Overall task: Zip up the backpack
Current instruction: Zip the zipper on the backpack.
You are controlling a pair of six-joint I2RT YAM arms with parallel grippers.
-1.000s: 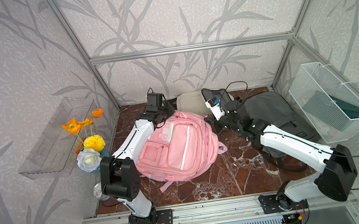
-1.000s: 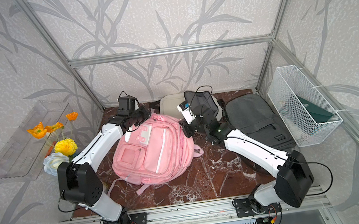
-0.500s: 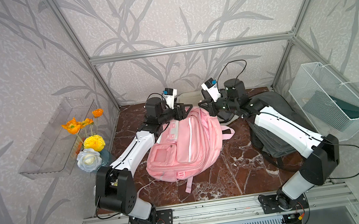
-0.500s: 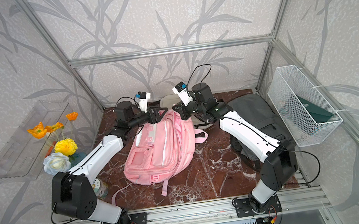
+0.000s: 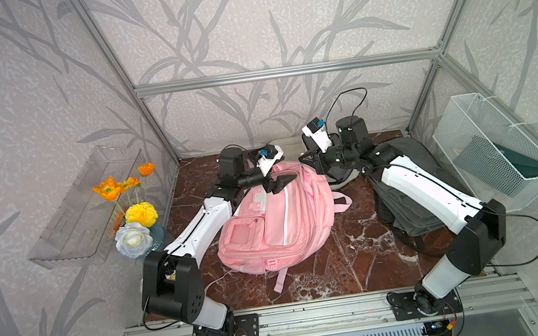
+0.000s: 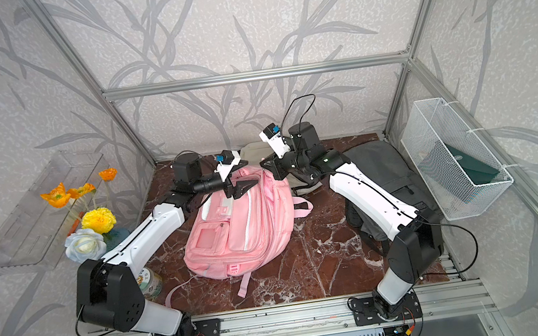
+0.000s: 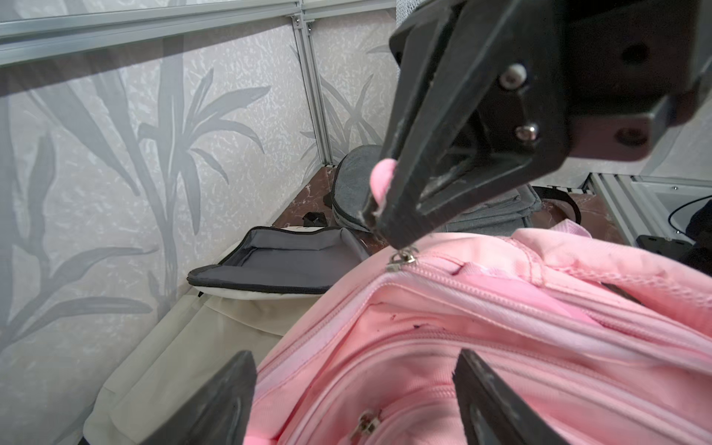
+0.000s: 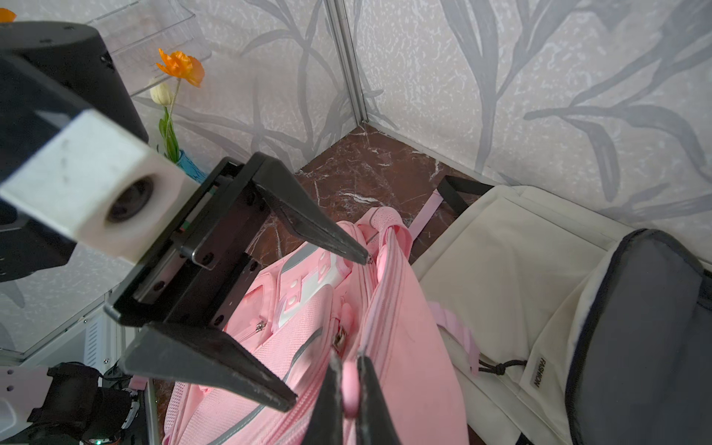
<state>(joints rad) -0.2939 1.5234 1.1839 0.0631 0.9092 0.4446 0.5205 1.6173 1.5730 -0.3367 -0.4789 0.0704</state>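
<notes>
The pink backpack [image 5: 278, 224] lies in the middle of the marble table in both top views, its top toward the back wall. My right gripper [image 8: 350, 397] is shut on a pink zipper pull tab [image 8: 350, 387] at the top of the bag, just above a metal slider [image 7: 402, 260]. My left gripper [image 7: 356, 404] stands open over the bag's upper front, its fingers [image 8: 339, 246] spread wide with nothing between them but pink fabric below. In a top view the left gripper [image 5: 285, 182] and right gripper [image 5: 309, 161] face each other across the bag's top.
A grey backpack [image 5: 414, 185] lies under my right arm. A cream backpack [image 8: 501, 269] with an open grey flap sits against the back wall. A white wire basket [image 5: 490, 146] hangs at the right, flowers in a vase [image 5: 131, 208] and a clear shelf [image 5: 85, 207] at the left.
The pink backpack has swung round, its top pulled toward the back. Both grippers rose to the bag's top. My left gripper has opened wide; the right stays shut.
</notes>
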